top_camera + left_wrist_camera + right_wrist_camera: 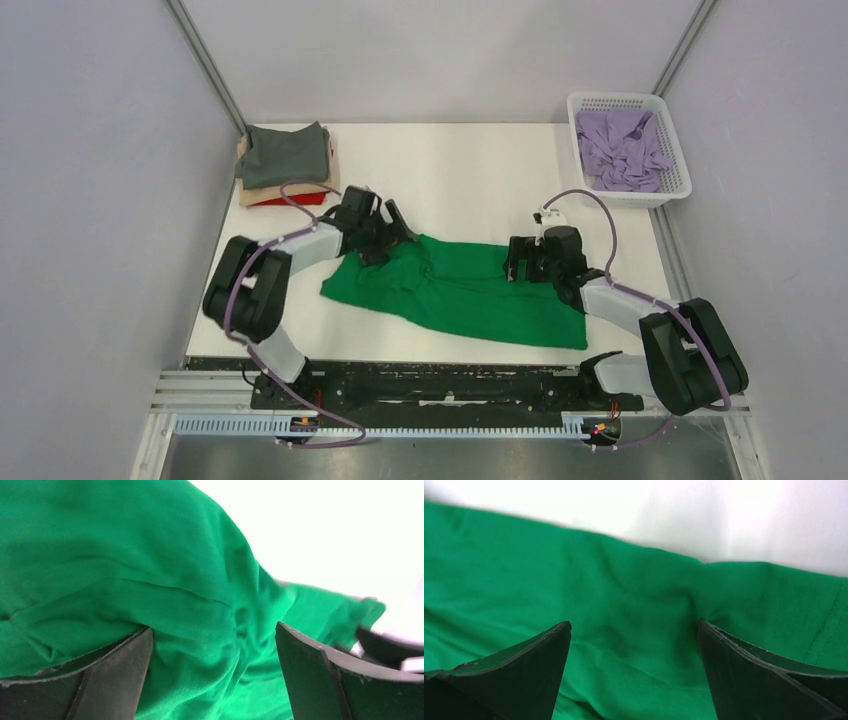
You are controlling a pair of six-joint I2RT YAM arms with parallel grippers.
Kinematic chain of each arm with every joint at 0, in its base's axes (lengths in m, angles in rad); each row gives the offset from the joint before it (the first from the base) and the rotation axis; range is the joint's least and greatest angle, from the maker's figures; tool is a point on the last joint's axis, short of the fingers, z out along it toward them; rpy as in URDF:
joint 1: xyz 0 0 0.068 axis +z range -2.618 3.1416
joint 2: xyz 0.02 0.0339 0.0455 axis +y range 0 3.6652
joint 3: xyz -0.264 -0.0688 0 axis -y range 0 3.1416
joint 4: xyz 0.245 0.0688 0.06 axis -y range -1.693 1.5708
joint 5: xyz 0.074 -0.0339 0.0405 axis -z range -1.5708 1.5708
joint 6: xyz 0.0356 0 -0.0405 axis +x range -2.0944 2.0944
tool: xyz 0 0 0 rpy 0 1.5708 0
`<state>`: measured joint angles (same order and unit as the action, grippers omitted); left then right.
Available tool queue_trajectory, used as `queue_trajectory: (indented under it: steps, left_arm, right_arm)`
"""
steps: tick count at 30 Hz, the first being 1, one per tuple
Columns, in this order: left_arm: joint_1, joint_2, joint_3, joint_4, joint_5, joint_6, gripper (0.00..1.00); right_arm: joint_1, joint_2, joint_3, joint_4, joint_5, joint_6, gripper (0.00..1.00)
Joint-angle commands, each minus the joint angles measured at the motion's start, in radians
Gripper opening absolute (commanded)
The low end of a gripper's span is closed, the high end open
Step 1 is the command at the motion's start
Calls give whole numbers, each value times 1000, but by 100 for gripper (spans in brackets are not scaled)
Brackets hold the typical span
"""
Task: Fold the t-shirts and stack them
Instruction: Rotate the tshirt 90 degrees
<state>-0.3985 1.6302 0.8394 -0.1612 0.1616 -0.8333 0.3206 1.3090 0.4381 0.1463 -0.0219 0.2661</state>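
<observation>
The bright green t-shirt [455, 290] lies spread and rumpled on the white table, bunched at its left end. My left gripper [385, 232] is open at the shirt's upper left corner; in the left wrist view its fingers [115, 675] stand wide apart over green cloth [150, 570]. My right gripper [522, 258] is open at the shirt's upper right edge; in the right wrist view its fingers [524, 675] straddle flat green cloth [634, 610]. A dark grey t-shirt [283, 153] lies folded on tan [248, 191] and red [290, 199] ones at the back left. Lavender t-shirts [625, 150] fill the basket.
A white plastic mesh basket [673, 142] stands at the back right corner. The table [460, 170] is walled by grey panels left, right and behind. A black rail runs along the near edge by the arm bases.
</observation>
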Motion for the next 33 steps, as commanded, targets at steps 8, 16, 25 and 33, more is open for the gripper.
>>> queue_trajectory:
  steps: [8,16,25,33]
  left_arm:
    - [77,717,909,-187,-56,-2,100]
    - [18,1258,1697,97,385,-141,100]
    - [-68,1222,1685,229,327,-64,100]
    - [-71,972,1516,68,186,105,100]
  right_arm:
    - [215,-109,-73,-145,-143,-7,98]
    - [421,-192,-72,-99,-370,-116,98]
    - [422,-224,-43,-50,-284,-86,98]
    - [521,-211,39,-192,-115,-146,95]
